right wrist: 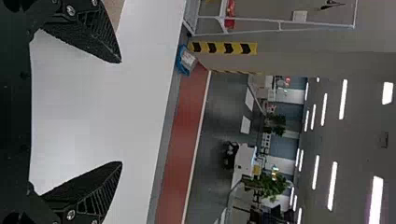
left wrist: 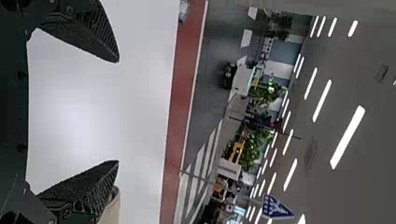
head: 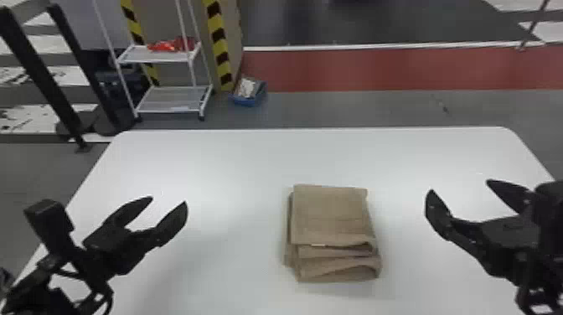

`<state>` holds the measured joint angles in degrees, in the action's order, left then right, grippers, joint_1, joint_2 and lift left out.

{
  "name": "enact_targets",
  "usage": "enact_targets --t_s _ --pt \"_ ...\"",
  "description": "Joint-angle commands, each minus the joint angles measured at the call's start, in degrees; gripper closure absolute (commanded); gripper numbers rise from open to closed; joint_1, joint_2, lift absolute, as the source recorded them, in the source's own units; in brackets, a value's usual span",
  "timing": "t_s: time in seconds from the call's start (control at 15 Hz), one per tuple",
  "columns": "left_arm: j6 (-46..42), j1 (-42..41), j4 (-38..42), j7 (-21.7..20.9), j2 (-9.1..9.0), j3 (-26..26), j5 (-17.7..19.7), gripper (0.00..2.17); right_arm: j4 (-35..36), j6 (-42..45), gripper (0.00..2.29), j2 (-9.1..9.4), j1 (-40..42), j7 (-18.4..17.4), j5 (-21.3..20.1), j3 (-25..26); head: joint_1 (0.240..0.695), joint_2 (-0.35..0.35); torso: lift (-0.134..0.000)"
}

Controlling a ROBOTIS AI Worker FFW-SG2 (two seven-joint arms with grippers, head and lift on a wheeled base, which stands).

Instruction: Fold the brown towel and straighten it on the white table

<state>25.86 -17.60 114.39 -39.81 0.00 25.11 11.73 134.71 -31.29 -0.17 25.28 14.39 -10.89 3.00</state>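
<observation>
Towel [head: 331,215] folded, lying on white worktop [head: 234,163] between both grippers.
Head view: white surface extends from towel to far edge and along both sides; lower layer juts past top fold on the left, near-side folds stacked unevenly. Left gripper [head: 168,201], jaws apart, holds nothing, well off towel's left side; right gripper [head: 460,187], jaws likewise apart, nearer its right side. Neither touches the cloth.
</observation>
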Motion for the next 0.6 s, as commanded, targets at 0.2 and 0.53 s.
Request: enact_targets --t_s 0.2,0.53 --pt "-25.9 -9.29 -2.33 5.62 -0.15 0.73 4.26 0.02 -4.9 28.34 0.12 0.23 11.72 -2.26 5.79 0.25 0.695 0.141 -0.124" --pt "-27.48 -12.89 -2.95 5.79 -0.15 -1.82 0.75 0.03 -11.31 33.61 0.13 0.23 12.07 -2.43 8.25 0.95 0.695 0.166 -0.124"
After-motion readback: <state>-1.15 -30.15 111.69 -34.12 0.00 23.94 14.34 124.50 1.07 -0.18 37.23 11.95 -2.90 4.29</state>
